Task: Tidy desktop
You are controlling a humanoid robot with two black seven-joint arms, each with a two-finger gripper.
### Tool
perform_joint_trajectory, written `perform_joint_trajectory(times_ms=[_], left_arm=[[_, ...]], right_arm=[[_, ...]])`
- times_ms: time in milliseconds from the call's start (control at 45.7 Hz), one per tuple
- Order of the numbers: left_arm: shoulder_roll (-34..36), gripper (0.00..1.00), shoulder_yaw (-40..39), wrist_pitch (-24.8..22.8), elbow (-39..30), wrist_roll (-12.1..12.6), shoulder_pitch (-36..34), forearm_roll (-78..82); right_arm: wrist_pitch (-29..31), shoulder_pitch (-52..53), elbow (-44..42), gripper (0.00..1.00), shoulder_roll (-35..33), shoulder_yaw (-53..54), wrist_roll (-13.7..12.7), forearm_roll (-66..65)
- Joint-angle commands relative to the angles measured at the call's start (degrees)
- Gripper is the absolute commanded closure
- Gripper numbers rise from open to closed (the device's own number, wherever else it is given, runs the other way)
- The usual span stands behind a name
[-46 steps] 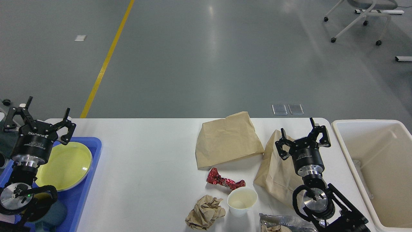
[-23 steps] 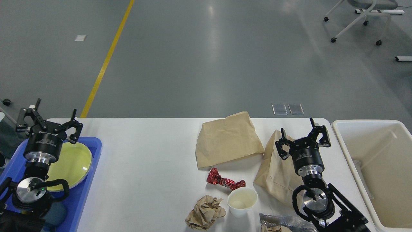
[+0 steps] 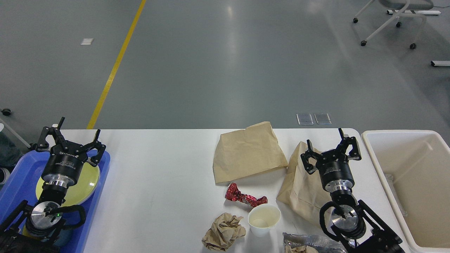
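Two grippers hang above the white table (image 3: 158,182) with their jaws spread wide and nothing held between them. My left gripper (image 3: 70,140) hovers over the far end of a blue tray (image 3: 102,175) at the table's left edge, above a yellow-green plate (image 3: 84,182) lying in that tray. My right gripper (image 3: 330,147) hovers near the right edge, above a crumpled brown paper bag (image 3: 299,189); from this view I cannot tell whether it touches the paper.

A flat, smooth tabletop with rounded far corners, the table fills the lower half of the view, bare across its left-centre span. Toward the far edge, right of centre, lies a second brown paper bag (image 3: 248,153), just beside the first. Nearer me sit a twisted red foil wrapper (image 3: 244,197), a white paper cup (image 3: 263,219) standing upright and open, and a ball of crumpled brown paper (image 3: 223,232) at the near edge. A silvery wrapper (image 3: 309,242) lies at the near edge, close to my right arm. A cream-white bin (image 3: 372,165) stands just beyond the table's right edge.
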Motion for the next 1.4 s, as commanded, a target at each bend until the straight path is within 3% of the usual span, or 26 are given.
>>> perform_joint_trajectory(times_ms=[0,109,241,1378], left_arm=[[-0.88,0.04,0.74,-2.64,2.22,-0.19,-1.38,0.29],[-1.22,0.04,1.01,-5.37,3.01,-0.89,-1.2,0.47],[-1.49,0.04,0.74,-6.87,3.45,-5.28,-1.11,-0.76],[-1.58,0.04,1.18,-7.04,3.54,-4.94,-1.03,-5.6]], right_arm=[[0.0,0.03,0.0,0.0,0.0,0.0,0.01,0.0],[0.0,0.03,0.0,0.0,0.0,0.0,0.01,0.0],[0.0,-0.06,0.0,0.0,0.0,0.0,0.01,0.0],[0.0,-0.06,0.0,0.0,0.0,0.0,0.01,0.0]])
